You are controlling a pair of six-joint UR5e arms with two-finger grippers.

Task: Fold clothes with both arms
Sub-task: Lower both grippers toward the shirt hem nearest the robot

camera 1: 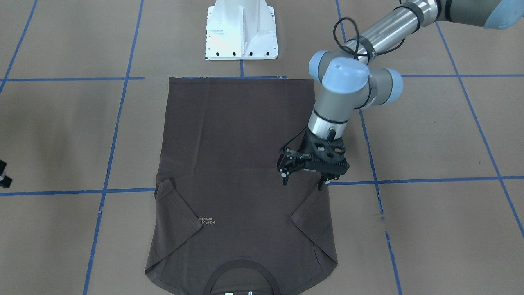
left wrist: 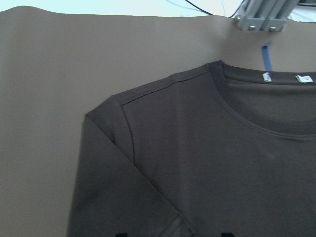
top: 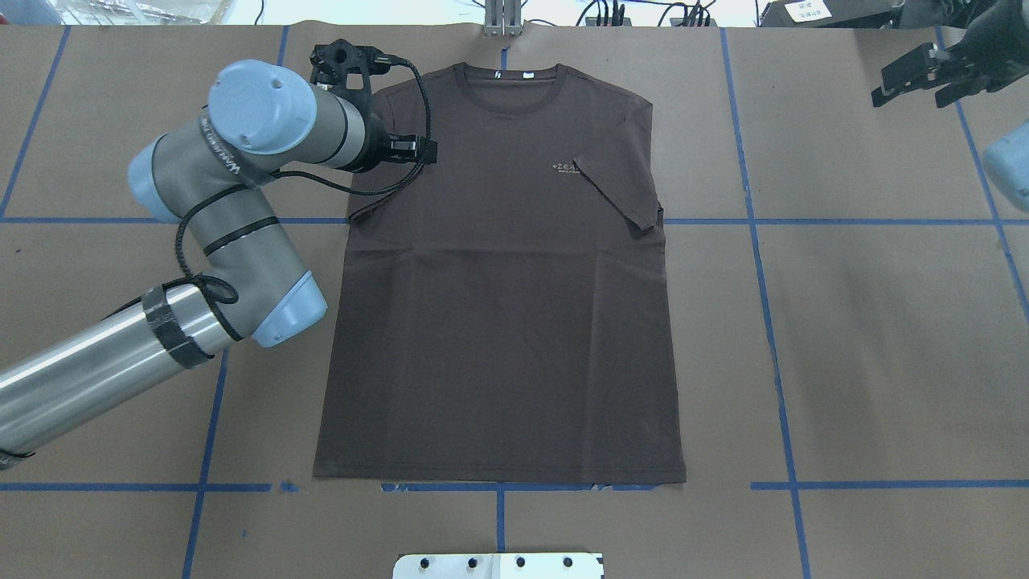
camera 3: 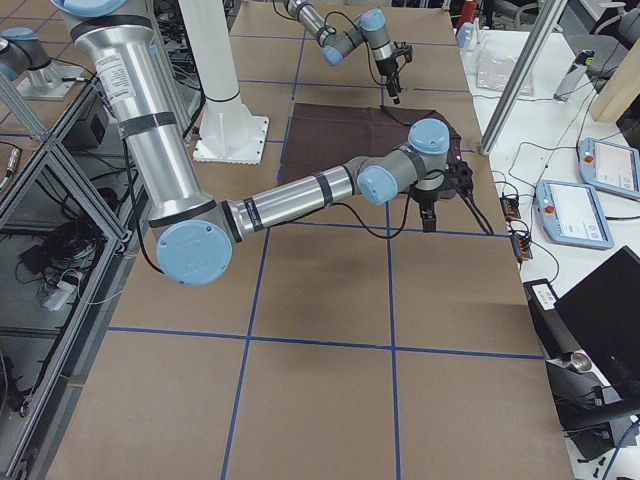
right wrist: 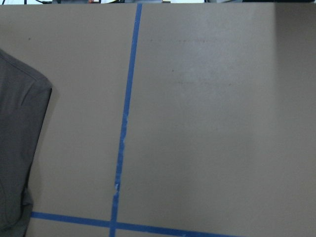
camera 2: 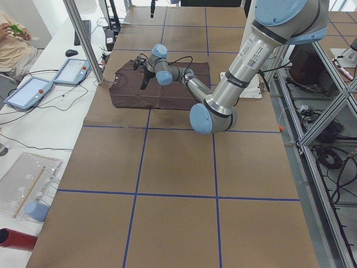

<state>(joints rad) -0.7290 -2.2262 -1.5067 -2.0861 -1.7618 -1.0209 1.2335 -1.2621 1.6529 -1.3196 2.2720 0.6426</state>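
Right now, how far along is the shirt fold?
Done: the T-shirt lies flat, right sleeve and left sleeve folded in over the body. In hand: the left pincer hovers open above the left sleeve, gripping nothing; the right pincer is off the cloth. Left: the body fold; the hem lies unfolded.

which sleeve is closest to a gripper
The sleeve on the robot's left, opposite the chest logo; the left gripper hangs right by it.

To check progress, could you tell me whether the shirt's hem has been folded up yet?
No, the T-shirt lies full length with its hem flat.
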